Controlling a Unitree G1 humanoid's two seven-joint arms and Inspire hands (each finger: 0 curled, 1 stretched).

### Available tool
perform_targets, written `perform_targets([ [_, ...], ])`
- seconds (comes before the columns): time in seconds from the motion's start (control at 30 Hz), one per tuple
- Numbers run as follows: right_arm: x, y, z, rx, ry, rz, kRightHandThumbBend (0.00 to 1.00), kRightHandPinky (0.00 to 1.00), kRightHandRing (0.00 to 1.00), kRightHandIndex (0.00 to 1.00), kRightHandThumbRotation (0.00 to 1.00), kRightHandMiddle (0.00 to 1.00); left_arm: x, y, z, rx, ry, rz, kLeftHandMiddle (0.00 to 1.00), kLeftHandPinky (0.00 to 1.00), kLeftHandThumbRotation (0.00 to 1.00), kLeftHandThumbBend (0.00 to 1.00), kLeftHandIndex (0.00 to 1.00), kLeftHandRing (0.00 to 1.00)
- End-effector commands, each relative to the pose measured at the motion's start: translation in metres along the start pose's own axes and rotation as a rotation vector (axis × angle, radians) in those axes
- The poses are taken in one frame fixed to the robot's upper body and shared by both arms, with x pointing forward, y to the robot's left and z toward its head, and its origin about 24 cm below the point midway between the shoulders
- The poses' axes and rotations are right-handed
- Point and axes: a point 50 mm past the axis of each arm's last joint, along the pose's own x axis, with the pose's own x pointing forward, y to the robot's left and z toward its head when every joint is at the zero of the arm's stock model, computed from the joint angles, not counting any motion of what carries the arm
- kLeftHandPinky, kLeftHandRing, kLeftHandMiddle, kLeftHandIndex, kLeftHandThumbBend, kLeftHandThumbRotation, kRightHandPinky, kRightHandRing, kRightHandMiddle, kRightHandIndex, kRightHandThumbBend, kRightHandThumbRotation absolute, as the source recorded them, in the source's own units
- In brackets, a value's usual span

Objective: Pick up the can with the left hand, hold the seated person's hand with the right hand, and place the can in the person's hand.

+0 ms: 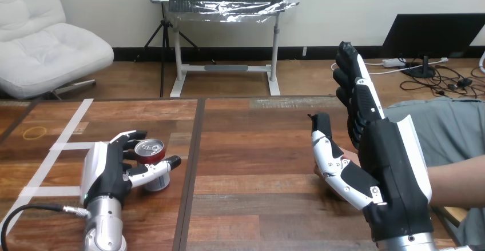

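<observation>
- On the brown wooden bench [251, 165], left hand [108, 168] is open around the red silver-topped can [150, 148]; close evenly, then lift straight.
- Right hand [389, 159] is standing wide beside person's hand [349, 158].

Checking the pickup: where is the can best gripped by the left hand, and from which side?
Probably the side wall of the can, mid-height, from the view's left, where the left hand is: it stands upright, so fingers and thumb can wrap it.

You'll see the left hand [110, 168] at 8 o'clock, fingers and thumb open round the upright can [150, 148] on the table [257, 148]. At 4 o'clock the right hand [394, 168] stands straight-fingered beside the person's hand [350, 158].
</observation>
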Motion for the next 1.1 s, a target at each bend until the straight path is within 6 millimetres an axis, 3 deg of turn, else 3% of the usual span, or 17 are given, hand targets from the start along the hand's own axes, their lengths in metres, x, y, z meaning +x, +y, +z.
perform_targets([
  [0.0, 0.0081, -0.0024, 0.0162, 0.006, -0.092, -0.011, 0.00, 1.00, 1.00, 0.99, 0.00, 1.00, 0.0183, 0.0052, 0.0343, -0.006, -0.107, 0.018, 0.75, 0.67, 0.32, 0.87, 0.75, 0.73],
  [1.07, 0.0073, -0.0028, 0.0165, -0.002, -0.088, -0.006, 0.00, 1.00, 1.00, 0.98, 0.00, 1.00, 0.0216, 0.0007, 0.0350, 0.040, -0.069, -0.035, 0.76, 0.67, 0.33, 0.87, 0.76, 0.73],
])
